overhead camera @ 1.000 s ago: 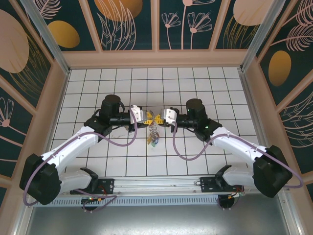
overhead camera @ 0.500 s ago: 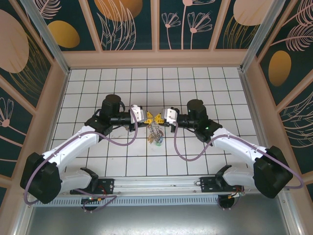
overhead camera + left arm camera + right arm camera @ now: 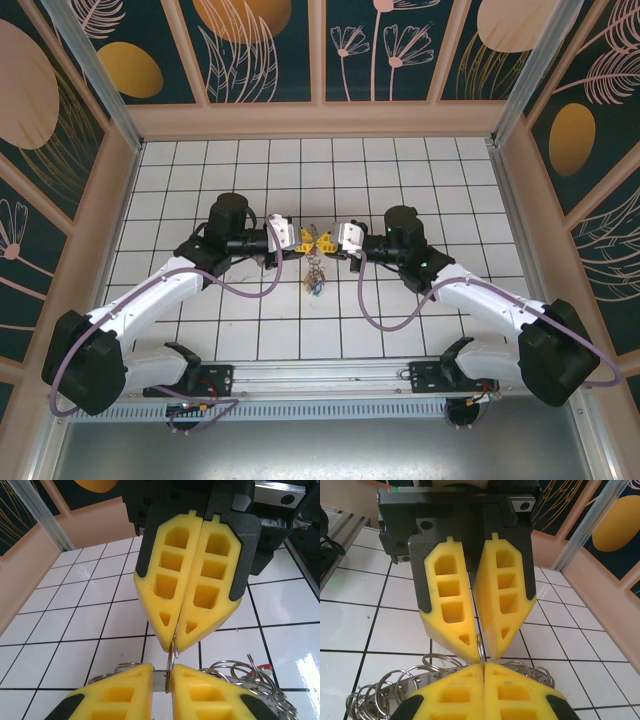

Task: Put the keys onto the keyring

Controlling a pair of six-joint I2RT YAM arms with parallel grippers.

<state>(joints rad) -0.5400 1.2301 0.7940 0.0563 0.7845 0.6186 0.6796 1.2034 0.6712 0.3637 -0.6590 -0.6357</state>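
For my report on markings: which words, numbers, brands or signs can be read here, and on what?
None can be read. The left claw, right claw, keyring and floor tiles bear no print; the keys are too small to tell; the wall panels show only drawn plants.

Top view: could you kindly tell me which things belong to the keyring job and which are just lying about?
Job: keyring, pinched by left gripper and right gripper; keys hanging below.
Not the job: tiled table, purple cables, patterned walls.
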